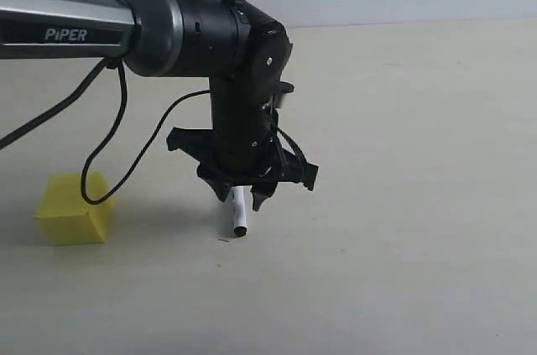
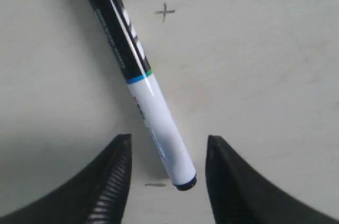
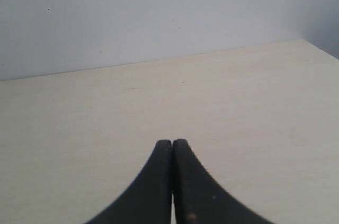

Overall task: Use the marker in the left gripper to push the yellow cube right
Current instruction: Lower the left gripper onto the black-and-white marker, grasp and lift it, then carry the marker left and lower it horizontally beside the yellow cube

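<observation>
The yellow cube (image 1: 75,208) rests on the table at the left of the exterior view, well left of my left gripper (image 1: 239,195); neither wrist view shows it. The marker (image 2: 151,91), black cap half and white barrel half, lies on the table with its white half (image 1: 241,231) poking out below the left gripper. In the left wrist view my left gripper (image 2: 168,139) is open, and its jaws stand on either side of the white barrel with gaps, not touching it. My right gripper (image 3: 172,142) is shut on nothing over bare table.
The pale table (image 1: 403,204) meets a grey wall (image 3: 159,12) at the back. A pencilled cross (image 2: 164,11) and a short dash (image 2: 155,185) mark the table near the marker. A black cable (image 1: 101,162) loops down from the left arm above the cube.
</observation>
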